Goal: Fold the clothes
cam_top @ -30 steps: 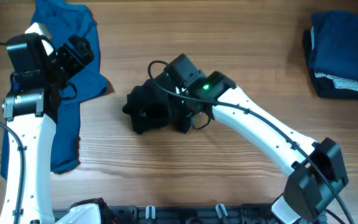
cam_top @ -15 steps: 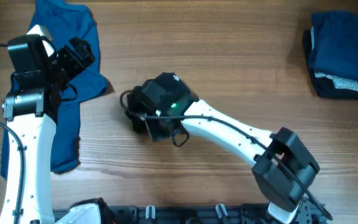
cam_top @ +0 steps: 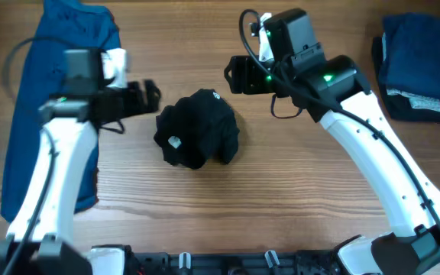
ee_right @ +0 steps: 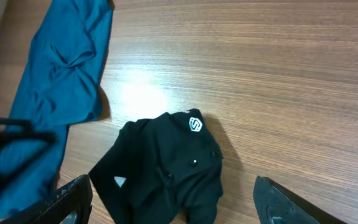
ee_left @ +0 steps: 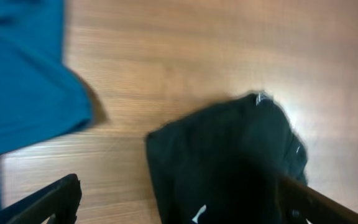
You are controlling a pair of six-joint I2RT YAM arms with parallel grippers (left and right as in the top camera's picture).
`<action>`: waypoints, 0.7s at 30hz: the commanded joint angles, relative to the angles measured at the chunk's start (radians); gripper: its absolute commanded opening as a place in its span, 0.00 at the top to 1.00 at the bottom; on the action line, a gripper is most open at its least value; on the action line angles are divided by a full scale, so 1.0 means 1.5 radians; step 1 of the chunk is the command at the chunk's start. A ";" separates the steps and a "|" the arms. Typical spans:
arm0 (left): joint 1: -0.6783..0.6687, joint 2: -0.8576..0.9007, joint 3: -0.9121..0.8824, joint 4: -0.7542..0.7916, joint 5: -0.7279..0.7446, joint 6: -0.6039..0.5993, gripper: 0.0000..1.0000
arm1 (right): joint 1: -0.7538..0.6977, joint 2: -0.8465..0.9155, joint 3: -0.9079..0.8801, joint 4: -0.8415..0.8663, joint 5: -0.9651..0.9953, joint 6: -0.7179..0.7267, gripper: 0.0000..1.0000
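A black garment (cam_top: 198, 130) lies crumpled in a loose heap near the middle of the wooden desk (cam_top: 228, 206). A small white logo (ee_right: 195, 124) shows at its far edge and a scrap of white tag (cam_top: 174, 142) on its lower left side. Seen from overhead, the left tool (cam_top: 151, 97) hangs just beside the heap's upper left side and points toward it. In the left wrist view its fingers (ee_left: 50, 200) stand spread wide at the bottom corners, with the black cloth lying ahead between them and nothing pinched. The right tool (cam_top: 231, 76) hovers just up and to the right of the heap, apart from it. Its fingers (ee_right: 72, 198) are likewise spread wide and grip nothing. The blue T-shirt (cam_top: 71, 38) lies rumpled along the far left of the desk, running from the top edge down beneath the left arm, near the black garment but not touching it. A folded stack (cam_top: 422, 65) of dark blue, grey and black clothes sits in the top right corner, well apart from both tools.
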 commanded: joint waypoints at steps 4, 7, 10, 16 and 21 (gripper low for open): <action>-0.126 0.109 0.005 -0.011 -0.058 0.126 0.01 | -0.004 0.007 -0.001 -0.005 0.010 -0.014 0.16; -0.160 0.116 0.005 -0.028 -0.055 0.175 0.01 | -0.008 0.007 -0.001 -0.004 0.015 -0.014 0.14; -0.181 0.116 0.005 -0.036 -0.054 0.197 0.00 | -0.009 0.007 -0.002 -0.002 0.015 -0.014 0.14; -0.202 0.116 0.005 -0.055 0.003 0.246 0.00 | -0.009 0.007 -0.002 -0.002 0.014 -0.019 0.13; -0.203 0.129 0.005 -0.050 0.003 0.248 0.05 | -0.009 0.007 -0.002 -0.001 0.014 -0.019 0.13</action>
